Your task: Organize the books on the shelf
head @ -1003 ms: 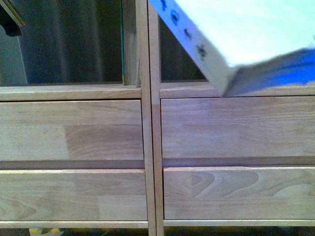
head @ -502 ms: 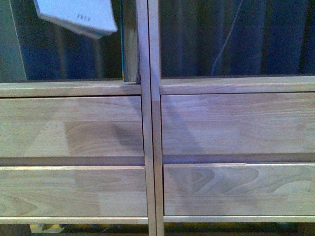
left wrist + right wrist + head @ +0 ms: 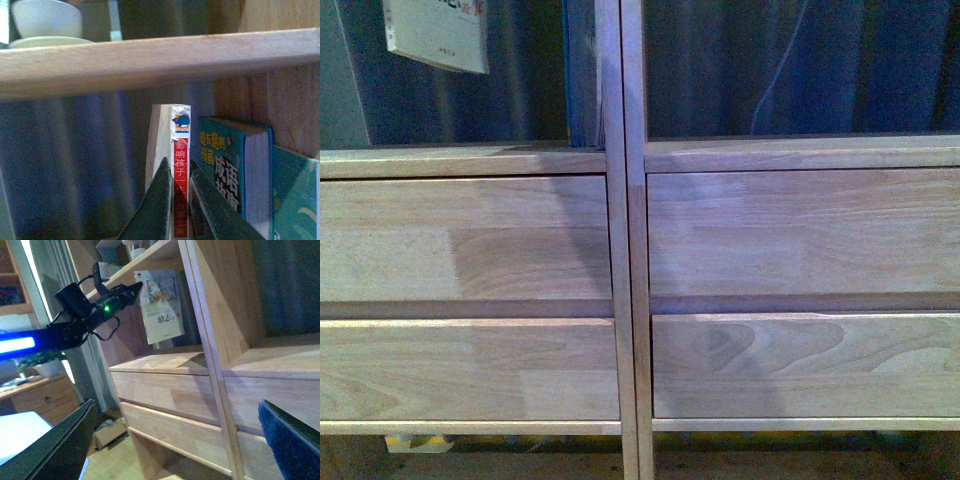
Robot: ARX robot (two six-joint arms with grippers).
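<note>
The book (image 3: 435, 35) is thin with a pale cover and hangs upright in the upper left open compartment of the light wooden shelf (image 3: 620, 250). In the left wrist view my left gripper (image 3: 181, 200) is shut on its white and red spine (image 3: 180, 150), beside teal books (image 3: 222, 160) standing in that compartment. The right wrist view shows the left gripper (image 3: 131, 292) holding the book (image 3: 160, 305) above the compartment floor. My right gripper (image 3: 175, 450) is open and empty, away from the shelf (image 3: 200, 380).
A blue book spine (image 3: 582, 70) stands against the centre divider. A shelf board (image 3: 160, 60) runs just above the held book, with a white bowl (image 3: 47, 17) on it. A cardboard box (image 3: 112, 432) lies on the floor by a brown cabinet (image 3: 45, 395).
The book has moved from the upper right across to the left compartment and turned upright. The shelf has shifted slightly upward in the front view.
</note>
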